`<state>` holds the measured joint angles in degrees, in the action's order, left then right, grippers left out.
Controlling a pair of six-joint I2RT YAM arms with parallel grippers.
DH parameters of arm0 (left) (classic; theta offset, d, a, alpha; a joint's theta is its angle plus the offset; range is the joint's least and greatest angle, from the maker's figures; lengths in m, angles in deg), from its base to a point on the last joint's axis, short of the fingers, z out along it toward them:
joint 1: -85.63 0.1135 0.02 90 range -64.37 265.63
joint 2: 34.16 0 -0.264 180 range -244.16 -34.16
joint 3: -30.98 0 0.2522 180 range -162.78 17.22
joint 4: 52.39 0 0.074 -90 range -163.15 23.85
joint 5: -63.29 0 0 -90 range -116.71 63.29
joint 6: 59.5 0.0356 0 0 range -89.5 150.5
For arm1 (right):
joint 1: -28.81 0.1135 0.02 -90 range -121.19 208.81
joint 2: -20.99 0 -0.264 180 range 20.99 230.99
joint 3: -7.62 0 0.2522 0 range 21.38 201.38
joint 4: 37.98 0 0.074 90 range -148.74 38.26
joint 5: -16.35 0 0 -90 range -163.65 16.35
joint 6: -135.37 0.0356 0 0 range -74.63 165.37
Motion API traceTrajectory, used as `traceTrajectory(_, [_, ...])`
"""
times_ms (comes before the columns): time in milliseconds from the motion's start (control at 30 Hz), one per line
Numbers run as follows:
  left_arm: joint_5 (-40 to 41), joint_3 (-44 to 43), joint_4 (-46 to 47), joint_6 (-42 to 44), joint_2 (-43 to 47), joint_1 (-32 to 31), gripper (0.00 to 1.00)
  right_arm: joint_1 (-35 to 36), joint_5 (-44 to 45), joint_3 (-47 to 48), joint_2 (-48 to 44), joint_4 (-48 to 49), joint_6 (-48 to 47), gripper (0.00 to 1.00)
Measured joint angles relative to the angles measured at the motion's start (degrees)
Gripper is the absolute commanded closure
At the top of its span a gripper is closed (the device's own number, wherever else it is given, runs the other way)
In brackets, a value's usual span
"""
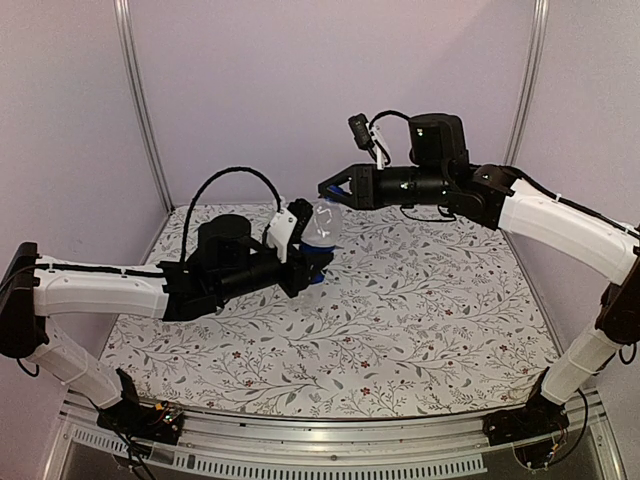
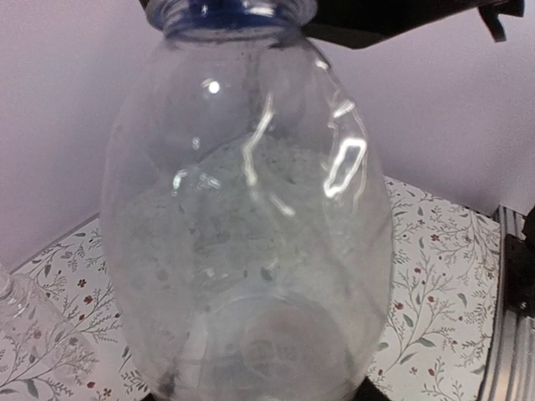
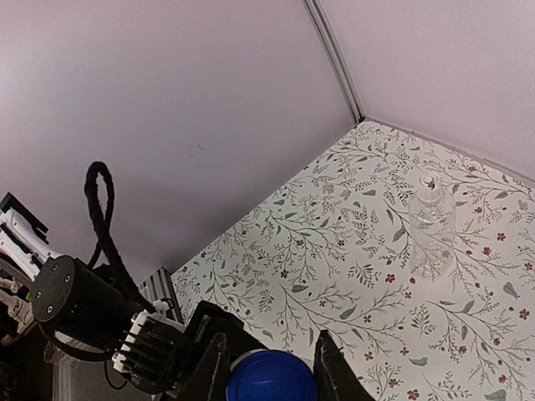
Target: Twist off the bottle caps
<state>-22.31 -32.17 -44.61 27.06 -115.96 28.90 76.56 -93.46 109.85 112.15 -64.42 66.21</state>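
A clear bottle (image 1: 325, 228) with a blue label band hangs upright above the table, and my left gripper (image 1: 311, 262) is shut on its lower part. The left wrist view is filled by its clear body (image 2: 251, 234), so the fingers barely show there. From the right, my right gripper (image 1: 328, 192) reaches over the bottle's top. Its two black fingers (image 3: 213, 368) press on either side of the blue cap (image 3: 272, 380). A second bottle (image 3: 432, 227), plain and clear, stands upright on the table, with no cap on.
The floral tablecloth (image 1: 400, 320) covers the table, with purple walls behind and metal posts (image 1: 140, 100) at the back corners. A black cable (image 1: 215, 190) loops above the left wrist. The table's metal edge rail (image 2: 510, 334) runs along one side.
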Motion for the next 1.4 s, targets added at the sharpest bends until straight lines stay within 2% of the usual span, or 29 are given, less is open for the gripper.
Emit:
traceTrajectory(167, [-0.9,0.0,0.1,0.0,0.0,0.0,0.62,0.0,-0.6,-0.2,0.0,0.3,-2.3,0.88])
traceTrajectory(300, [-5.0,0.5,1.9,-0.2,0.0,0.1,0.62,-0.5,-4.7,-0.4,-0.8,0.3,-7.0,0.87])
traceTrajectory(500, [-21.6,2.6,9.2,-1.4,0.5,0.4,0.62,-1.9,-22.5,-0.9,-3.5,-0.8,-19.5,0.85])
traceTrajectory(733, [-39.1,2.8,13.5,-4.6,0.2,0.4,0.62,-3.6,-41.6,1.3,-3.3,-5.6,-29.1,0.85])
traceTrajectory(900, [-44.4,2.8,14.5,-6.8,-0.6,0.8,0.62,-4.2,-46.7,2.1,-2.4,-8.5,-32.7,0.85])
traceTrajectory(1100, [-46.5,2.8,14.8,-8.2,-1.2,1.4,0.63,-5.0,-48.6,2.1,-2.1,-10.4,-34.8,0.84])
traceTrajectory(1200, [-46.9,2.8,14.9,-8.4,-1.2,1.5,0.64,-5.1,-48.8,2.1,-2.1,-10.5,-35.3,0.75])
traceTrajectory(1300, [-46.5,2.8,14.7,-8.3,-1.2,1.5,0.65,-5.1,-48.3,2.1,-2.1,-10.7,-35.2,0.58])
traceTrajectory(1400, [-45.1,2.8,14.2,-7.3,-1.2,1.5,0.66,-5.4,-46.0,2.4,-2.1,-10.9,-34.7,0.31])
